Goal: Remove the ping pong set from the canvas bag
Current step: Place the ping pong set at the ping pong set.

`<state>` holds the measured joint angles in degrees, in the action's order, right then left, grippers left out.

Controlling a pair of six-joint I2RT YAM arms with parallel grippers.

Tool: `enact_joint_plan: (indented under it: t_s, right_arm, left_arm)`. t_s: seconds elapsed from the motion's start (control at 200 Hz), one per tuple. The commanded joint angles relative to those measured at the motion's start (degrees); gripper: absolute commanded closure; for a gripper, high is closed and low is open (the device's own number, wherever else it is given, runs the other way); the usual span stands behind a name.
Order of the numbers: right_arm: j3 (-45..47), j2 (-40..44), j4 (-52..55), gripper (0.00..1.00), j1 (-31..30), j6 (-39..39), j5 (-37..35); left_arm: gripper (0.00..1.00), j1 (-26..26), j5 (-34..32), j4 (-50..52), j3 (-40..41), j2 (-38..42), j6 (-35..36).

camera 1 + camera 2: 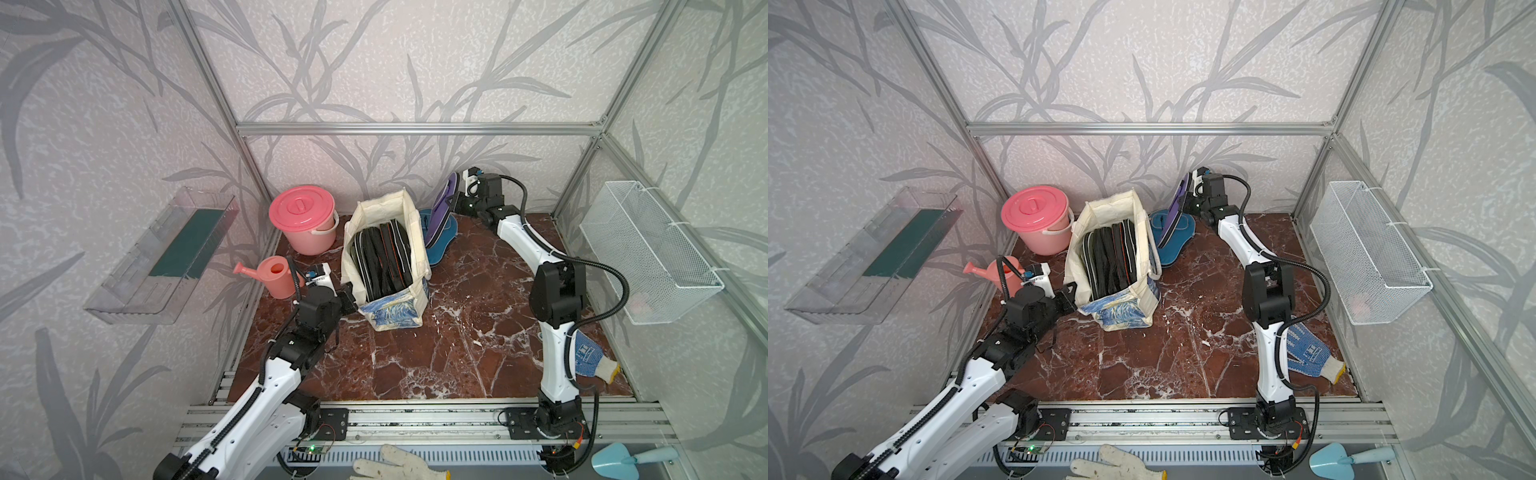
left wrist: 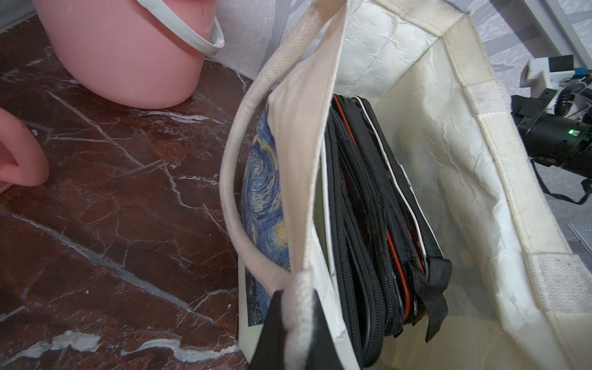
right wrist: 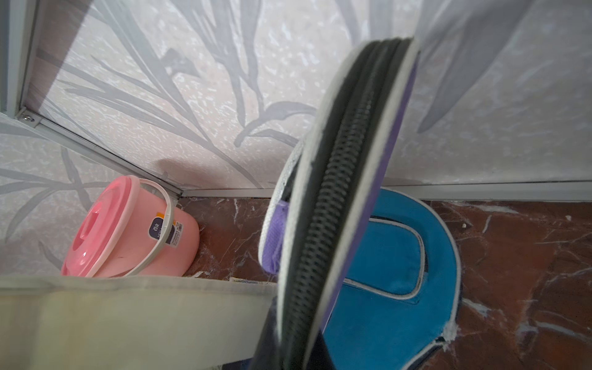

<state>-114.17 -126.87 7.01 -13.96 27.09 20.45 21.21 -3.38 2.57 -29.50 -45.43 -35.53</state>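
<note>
The canvas bag (image 1: 395,311) stands open at mid-floor, cream with a blue swirl print, also seen as the canvas bag (image 1: 1121,309). Several ping pong cases (image 1: 382,259) stand on edge inside it, black zips upward, clearer in the left wrist view (image 2: 368,224). My left gripper (image 1: 347,293) (image 2: 299,320) is shut on the bag's near rim at its white handle. My right gripper (image 1: 455,201) (image 3: 294,346) is shut on a purple case (image 1: 440,212) (image 3: 346,192), held upright to the right of the bag. Under it a teal case (image 1: 440,245) (image 3: 400,272) lies flat on the floor.
A pink lidded bucket (image 1: 301,220) and a pink watering can (image 1: 274,276) stand left of the bag. A blue-white glove (image 1: 590,357) lies at the right. A wire basket (image 1: 648,249) and a clear shelf (image 1: 166,257) hang on the side walls.
</note>
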Motion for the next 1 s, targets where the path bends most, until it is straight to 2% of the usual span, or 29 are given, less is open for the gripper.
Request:
enact_joint_plan:
  t_s: [0.0, 0.335, 0.72, 0.995]
  right_arm:
    - [-1.06, -1.4, -9.88, 1.0, 0.57, 1.16, 3.06]
    - [-4.58, -8.33, -10.69, 1.0, 2.39, 2.87, 5.47]
    - [6.82, -6.03, -13.33, 1.0, 6.36, 6.27, 7.06]
    - [11.25, -5.55, -9.19, 1.0, 8.22, 5.18, 5.84]
  left_arm:
    - [1.0, 0.06, 0.81, 1.48, -0.4, -0.55, 0.77]
    - [1.0, 0.26, 1.6, 0.35, -1.0, -2.19, 0.9]
    - [1.0, 0.4, 1.62, -0.19, -0.39, -1.72, 0.72]
    - [1.0, 0.49, 1.54, -0.52, -0.21, -1.48, 0.77]
